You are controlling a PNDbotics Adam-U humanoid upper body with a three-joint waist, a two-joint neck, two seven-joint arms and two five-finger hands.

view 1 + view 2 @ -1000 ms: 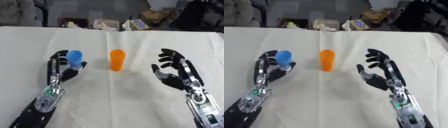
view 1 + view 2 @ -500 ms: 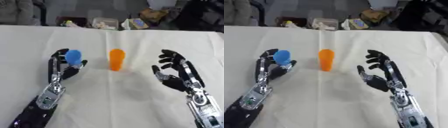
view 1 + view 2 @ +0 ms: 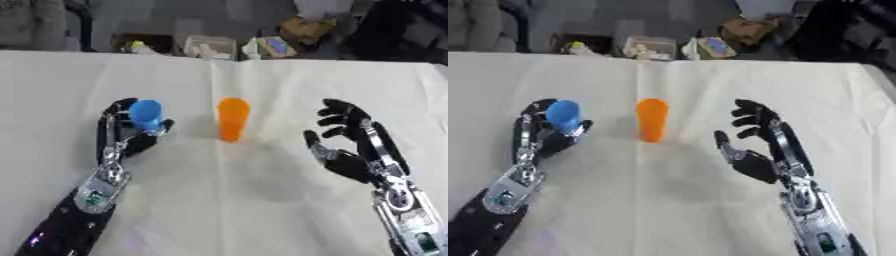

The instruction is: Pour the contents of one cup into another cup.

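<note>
Currently the left hand (image 3: 131,135) is grasping the blue cup (image 3: 145,115), with its fingers curled round the cup's sides, just to the left of the orange cup (image 3: 232,119). The orange cup is standing upright on the surface (image 3: 262,200), untouched, and is serving as the landmark for what follows. The right hand (image 3: 350,150) is hovering to the right of the orange cup, well apart from it, with its fingers spread and holding nothing.

Risks, as judged from this layout:
- The blue cup is sitting high in the fingers; tipping it may be letting it slip or roll out of the grasp.
- The orange cup is tall and narrow. A knock from the blue cup or from the left hand's fingers during the tilt is likely to be toppling it.
- Pouring from too far to the left of the orange cup is likely to be sending the contents onto the surface. Whether the blue cup is holding anything cannot be told.
- The right hand closing in to steady the orange cup could be pushing it over instead.

Open room: the surface in front of, behind and on both sides of the orange cup is lying bare. Boxes (image 3: 206,47) are crowding the space beyond the far edge, well behind the orange cup.
</note>
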